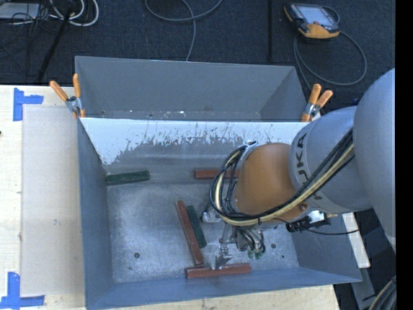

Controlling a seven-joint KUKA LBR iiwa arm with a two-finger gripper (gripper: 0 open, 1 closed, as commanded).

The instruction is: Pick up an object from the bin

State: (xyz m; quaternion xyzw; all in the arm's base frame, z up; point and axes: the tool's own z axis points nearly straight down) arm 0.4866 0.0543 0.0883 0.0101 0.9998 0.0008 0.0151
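My gripper [227, 253] hangs low over the bin floor near the front, mostly hidden under the arm's orange cover. Just below it a reddish-brown flat bar [218, 271] lies along the front wall, and the gripper's tip stands right at its upper edge. To the left a longer reddish-brown stick [188, 233] lies at a slant, with a short dark green piece [197, 232] against its right side. Whether the gripper touches any of them cannot be told.
A dark green bar [127, 178] lies at the back left of the floor. Another reddish-brown bar [208, 173] lies at the back, partly hidden by the arm's cables. The arm covers the right half of the bin.
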